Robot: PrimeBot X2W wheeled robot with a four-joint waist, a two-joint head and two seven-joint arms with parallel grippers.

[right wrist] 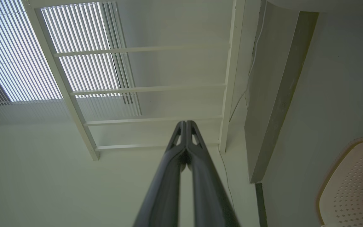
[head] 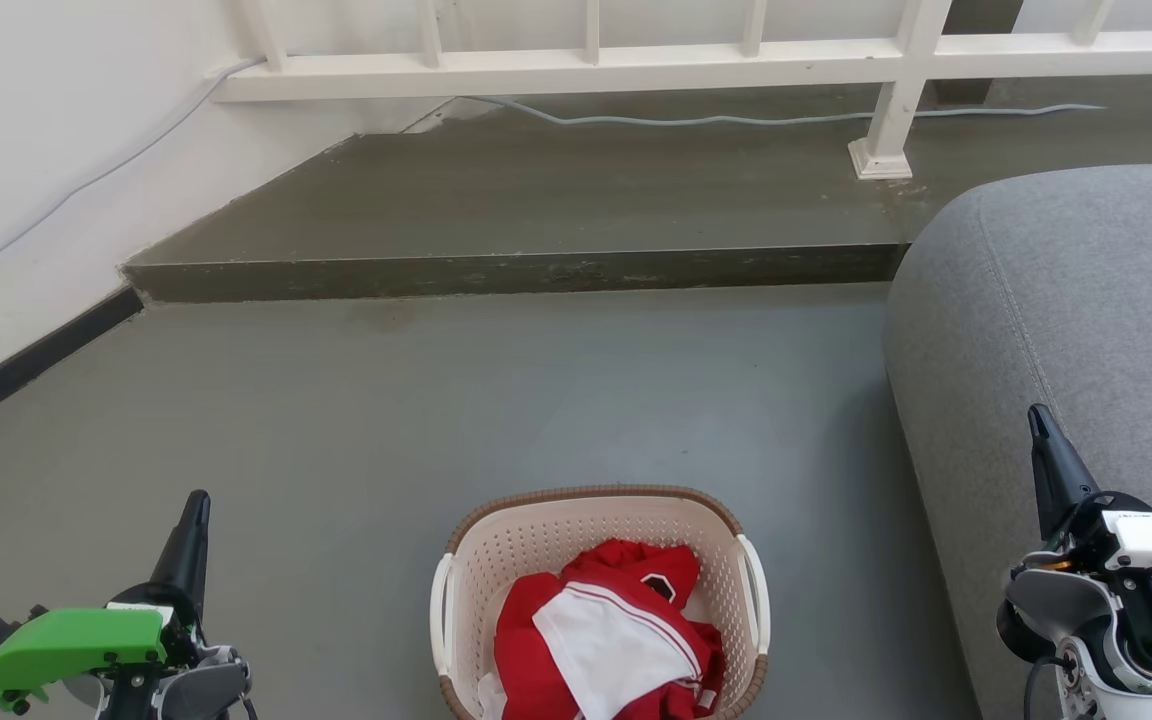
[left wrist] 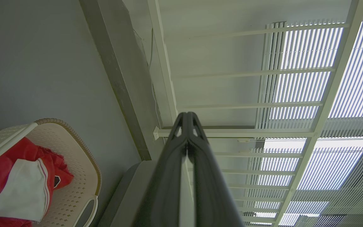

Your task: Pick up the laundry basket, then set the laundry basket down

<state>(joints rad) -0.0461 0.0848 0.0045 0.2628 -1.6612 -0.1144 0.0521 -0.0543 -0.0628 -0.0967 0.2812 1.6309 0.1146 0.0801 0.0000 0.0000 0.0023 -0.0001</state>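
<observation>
The laundry basket (head: 496, 545) stands on the grey floor at the bottom middle of the head view. It is cream and perforated, with a brown woven-look rim, two white side handles, and red and white clothes inside. The basket (left wrist: 80, 176) also lies at the lower left of the left wrist view, and a corner of the basket (right wrist: 345, 186) at the lower right of the right wrist view. My left gripper (head: 198, 500) is at the lower left, well left of the basket, fingers shut and empty. My right gripper (head: 1037, 415) is at the lower right in front of the sofa, also shut and empty.
A grey sofa (head: 1066, 330) fills the right side, close to the basket. A raised concrete step (head: 516, 270) crosses the floor ahead, with a white railing (head: 596, 65) and a loose cable (head: 736, 120) on it. A white wall (head: 26, 150) runs along the left.
</observation>
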